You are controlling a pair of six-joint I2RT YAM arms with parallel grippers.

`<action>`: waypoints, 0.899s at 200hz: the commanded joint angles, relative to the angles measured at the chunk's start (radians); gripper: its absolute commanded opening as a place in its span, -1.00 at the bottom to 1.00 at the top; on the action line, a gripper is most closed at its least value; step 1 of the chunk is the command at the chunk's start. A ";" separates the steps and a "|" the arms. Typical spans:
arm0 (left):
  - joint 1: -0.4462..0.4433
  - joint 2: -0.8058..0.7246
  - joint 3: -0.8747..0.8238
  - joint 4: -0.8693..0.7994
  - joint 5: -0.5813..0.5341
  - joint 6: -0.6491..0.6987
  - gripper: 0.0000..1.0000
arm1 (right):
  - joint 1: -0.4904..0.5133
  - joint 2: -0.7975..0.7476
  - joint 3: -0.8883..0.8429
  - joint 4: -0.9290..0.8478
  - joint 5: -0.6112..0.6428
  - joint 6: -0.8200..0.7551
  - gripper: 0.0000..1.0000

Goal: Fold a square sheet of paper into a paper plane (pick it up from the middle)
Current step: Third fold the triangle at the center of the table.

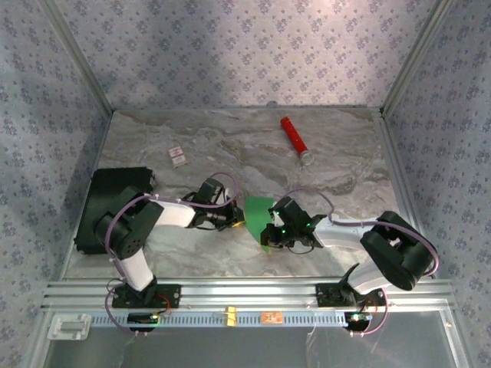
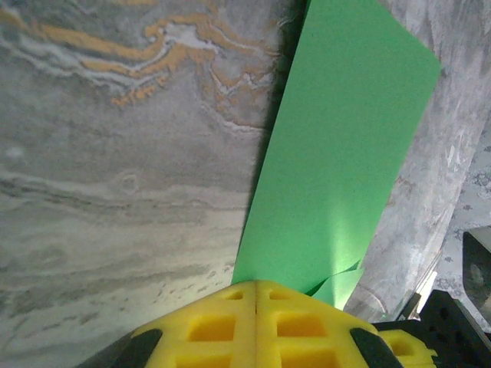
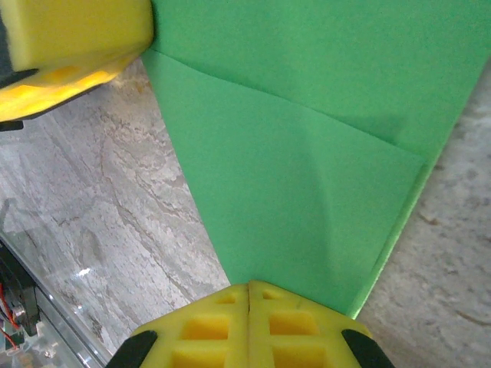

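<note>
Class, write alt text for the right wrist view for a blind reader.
A creased green sheet of paper is pinched by the shut yellow right end effector at bottom; the left end effector holds its upper-left corner, over a marble table.

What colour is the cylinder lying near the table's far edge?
Red with a whitish end. The red cylinder shows best in the top external view.

paper (image 1: pixel 257 208) centre, cylinder (image 1: pixel 294 138) behind; box (image 1: pixel 115 188) — (far) left
</note>
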 commanded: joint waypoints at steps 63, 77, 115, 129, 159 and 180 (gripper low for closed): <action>-0.002 -0.130 0.036 -0.106 -0.082 0.043 -0.86 | -0.061 0.026 -0.010 -0.168 0.026 -0.088 -0.95; -0.034 -0.139 0.034 -0.083 -0.077 0.032 -0.85 | -0.070 0.027 -0.010 -0.166 0.019 -0.089 -0.95; -0.119 -0.077 0.033 0.007 -0.068 -0.014 -0.85 | -0.080 0.029 -0.011 -0.170 0.010 -0.098 -0.95; -0.139 -0.042 0.041 0.039 -0.068 -0.028 -0.85 | -0.082 0.030 -0.016 -0.167 0.006 -0.099 -0.95; -0.145 0.024 0.062 0.039 -0.085 -0.035 -0.85 | -0.086 0.030 -0.013 -0.168 -0.003 -0.104 -0.95; -0.143 0.033 0.058 -0.047 -0.163 -0.034 -0.88 | -0.088 0.027 -0.002 -0.167 -0.018 -0.108 -0.94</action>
